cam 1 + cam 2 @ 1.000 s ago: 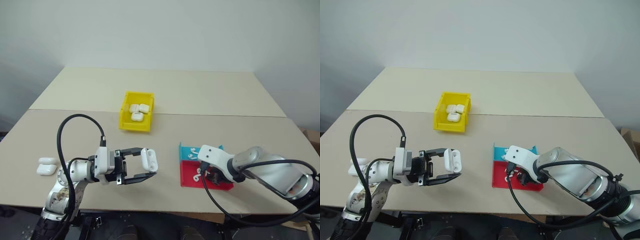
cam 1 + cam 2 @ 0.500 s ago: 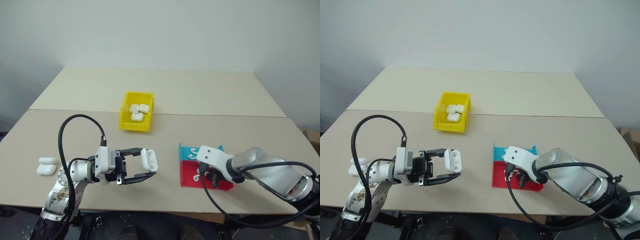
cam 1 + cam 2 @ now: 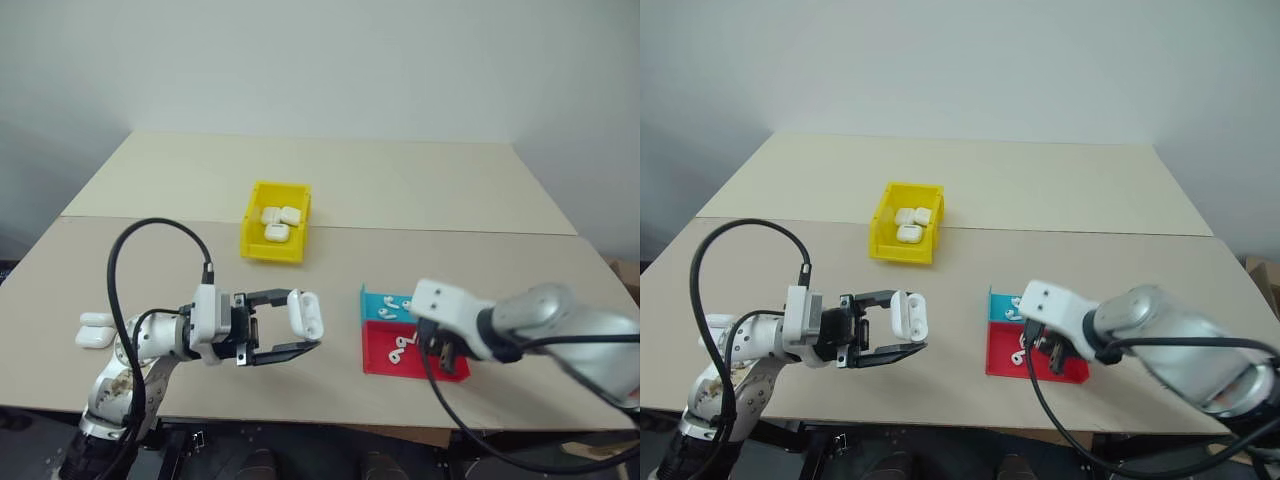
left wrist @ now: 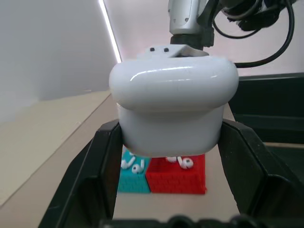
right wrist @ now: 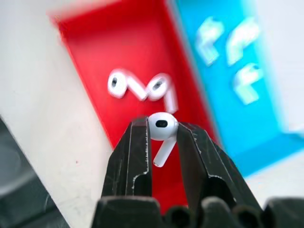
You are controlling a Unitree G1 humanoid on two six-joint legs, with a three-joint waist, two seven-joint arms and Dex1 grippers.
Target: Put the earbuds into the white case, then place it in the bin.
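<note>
My left gripper (image 3: 308,322) is shut on a white case (image 4: 173,109) and holds it above the table's front left part, pointing toward the trays. My right gripper (image 5: 161,127) hangs over the red tray (image 3: 380,365), shut on one of the earbuds (image 5: 163,123), whose stem pokes down between the fingers. More earbuds (image 3: 400,349) lie in the red tray and in the blue tray (image 3: 371,300) behind it. The yellow bin (image 3: 268,251) stands further back at centre-left with three white cases inside.
Two more white cases (image 3: 92,331) lie on the table at the far left, beside my left arm. A seam (image 3: 450,230) runs across the table under the bin.
My right gripper has lifted off the red tray with an earbud between its fingers. My left gripper has risen a little with the case.
</note>
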